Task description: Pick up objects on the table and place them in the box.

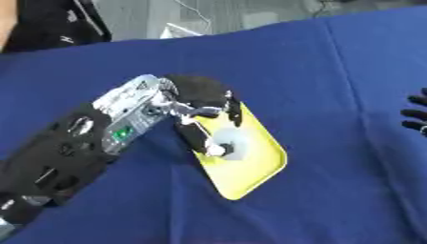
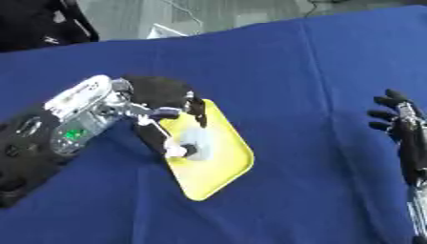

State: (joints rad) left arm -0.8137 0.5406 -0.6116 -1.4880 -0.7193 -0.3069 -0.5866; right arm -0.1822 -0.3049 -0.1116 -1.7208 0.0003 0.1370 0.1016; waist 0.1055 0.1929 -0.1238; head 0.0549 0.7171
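1. Yellow tray [image 1: 250, 176]: a flat, rounded-corner rectangle seen against the blue cloth, a little left of the table's centre, set askew so that one corner points toward the near edge. A pale round patch [image 1: 233, 143] shows on its upper half; what that patch is cannot be made out.
2. Left hand [image 1: 200, 102]: it enters from the lower left and lies over the tray's far end. The fingers are curled over the far rim, and the thumb [image 1: 200, 138] reaches down across the yellow surface, its light tip touching the pale patch. The tray is not pinched between fingers and thumb. Whether the tray is lifted off the cloth or lies flat cannot be told.
3. Left forearm [image 1: 125, 119]: silver housing with a small green panel, then black segments running to the lower left corner. It hides the cloth directly left of the tray.
4. Blue cloth [image 1: 333, 95]: it covers the whole table, with soft folds running toward the right side.
5. Right hand [image 2: 400, 128]: at the right edge, well apart from the tray, fingers straight and spread, pointing toward the centre, holding nothing.
6. Background: beyond the far edge, a dark garment [image 1: 58, 24] at upper left and a grey floor.
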